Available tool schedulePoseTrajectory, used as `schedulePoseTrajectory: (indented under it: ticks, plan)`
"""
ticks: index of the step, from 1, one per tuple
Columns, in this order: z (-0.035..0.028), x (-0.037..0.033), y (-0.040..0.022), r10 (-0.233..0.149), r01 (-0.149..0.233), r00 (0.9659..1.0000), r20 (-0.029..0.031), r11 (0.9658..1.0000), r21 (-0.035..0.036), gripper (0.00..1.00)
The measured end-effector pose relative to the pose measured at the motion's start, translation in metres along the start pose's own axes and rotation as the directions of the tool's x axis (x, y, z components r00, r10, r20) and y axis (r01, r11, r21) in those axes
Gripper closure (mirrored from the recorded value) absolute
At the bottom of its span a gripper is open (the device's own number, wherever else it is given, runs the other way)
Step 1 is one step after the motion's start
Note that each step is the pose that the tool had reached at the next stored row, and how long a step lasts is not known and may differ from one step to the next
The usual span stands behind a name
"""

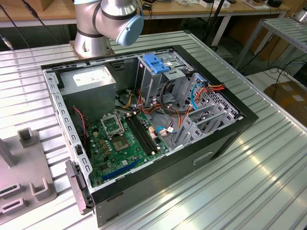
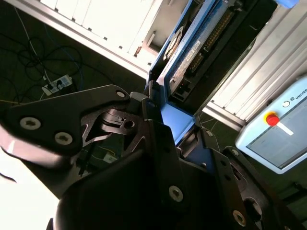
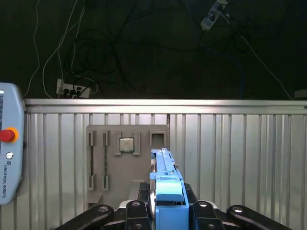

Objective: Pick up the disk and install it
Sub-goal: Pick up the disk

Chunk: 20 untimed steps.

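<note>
Black gripper [image 3: 168, 203] clamped on flat dark hard disk with blue plastic side rails [image 3: 166, 167], held edge-on (by one narrow end). Risk: twisting in so thin a grip, jamming at grey metal cage [image 1: 149, 88], upper centre of exterior view.

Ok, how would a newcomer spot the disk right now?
In the first wrist view, find the ribbed metal table and its grey fixture plate. In front, the claw grips the disk edge-on. Its bright blue rails stand out against the grey.
</note>
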<state>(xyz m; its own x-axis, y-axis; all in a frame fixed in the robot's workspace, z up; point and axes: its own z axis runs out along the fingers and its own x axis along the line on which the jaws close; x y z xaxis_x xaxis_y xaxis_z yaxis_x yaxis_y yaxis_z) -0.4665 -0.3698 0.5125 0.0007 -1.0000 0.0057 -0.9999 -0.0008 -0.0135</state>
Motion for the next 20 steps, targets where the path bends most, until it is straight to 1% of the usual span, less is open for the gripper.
schedulePoseTrajectory:
  ticks: [2,7,8,9,12,17,20]
  plan:
    - [-0.0024,0.0,-0.0001,0.0,0.0,1.0,0.0,1.0,-0.0002,0.63]
    - [-0.0029,0.0001,-0.0002,0.0,0.0,1.0,0.0,1.0,0.0,0.63]
    - [-0.0029,0.0001,-0.0025,0.0,0.0,1.0,-0.0012,1.0,-0.0001,0.63]
    - [-0.0027,0.0001,-0.0064,0.0,0.0,1.0,-0.0021,1.0,-0.0002,0.63]
    - [-0.0023,0.0,-0.0136,0.0,0.0,1.0,-0.0027,1.0,-0.0001,0.63]
    - [-0.0019,0.0001,-0.0226,0.0,0.0,1.0,-0.0028,1.0,-0.0002,0.63]
    - [-0.0016,0.0,-0.0263,0.0,0.0,1.0,-0.0029,1.0,-0.0002,0.63]
